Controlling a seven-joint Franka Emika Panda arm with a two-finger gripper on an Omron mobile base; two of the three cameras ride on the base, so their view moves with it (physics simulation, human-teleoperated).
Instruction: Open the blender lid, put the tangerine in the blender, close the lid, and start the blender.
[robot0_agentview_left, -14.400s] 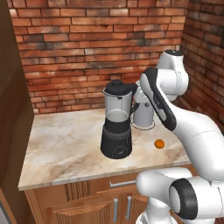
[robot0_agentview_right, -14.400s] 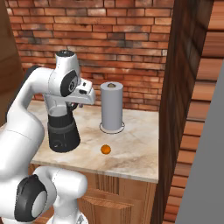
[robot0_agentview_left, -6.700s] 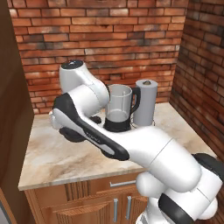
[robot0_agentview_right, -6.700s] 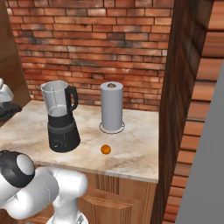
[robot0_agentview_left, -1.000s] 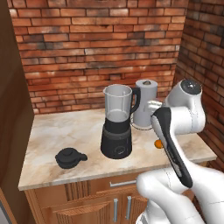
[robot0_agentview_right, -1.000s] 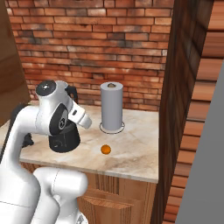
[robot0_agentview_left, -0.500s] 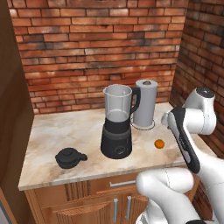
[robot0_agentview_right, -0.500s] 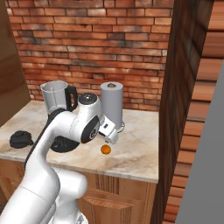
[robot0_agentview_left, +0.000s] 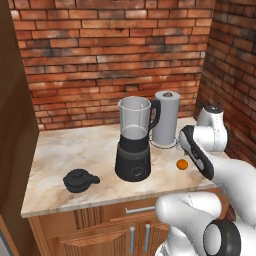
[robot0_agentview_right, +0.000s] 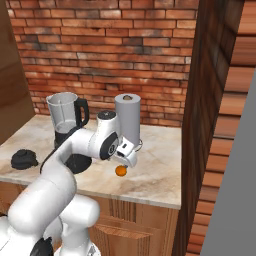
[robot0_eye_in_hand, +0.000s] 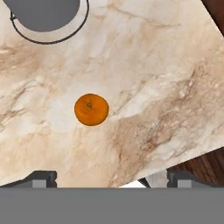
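The tangerine (robot0_eye_in_hand: 91, 109) lies alone on the marble surface (robot0_agentview_left: 75, 150), on bare stone toward the front right part of the surface, well apart from the blender (robot0_agentview_left: 133, 140) and nearer the paper towel roll (robot0_agentview_left: 165, 117). In the hand view it sits a little left of centre, with nothing touching it. The hand (robot0_agentview_right: 131, 159) hangs over the fruit with its jaws spread wide and nothing between them (its two dark tips (robot0_eye_in_hand: 41, 178) rise at the bottom of the hand view, far apart, on either side of the fruit's line). From the right base view the hand is just above the tangerine, not yet touching it.

The paper towel roll stands upright on its round wire base just behind the fruit, close to the hand's wrist; it is the nearest thing that could crowd the hand. The blender stands to the left of the roll, its black handle turned toward the roll, the clear jar open at the top. The blender lid (robot0_agentview_left: 80, 180) lies on the surface well to the left of the blender, near the front edge, knob up.

A red brick wall (robot0_agentview_left: 110, 55) runs behind the surface and turns the corner at the right end. Wooden cabinet fronts (robot0_agentview_left: 100, 232) sit below the surface edge, which passes in front of the tangerine, at the lower right of the hand view.
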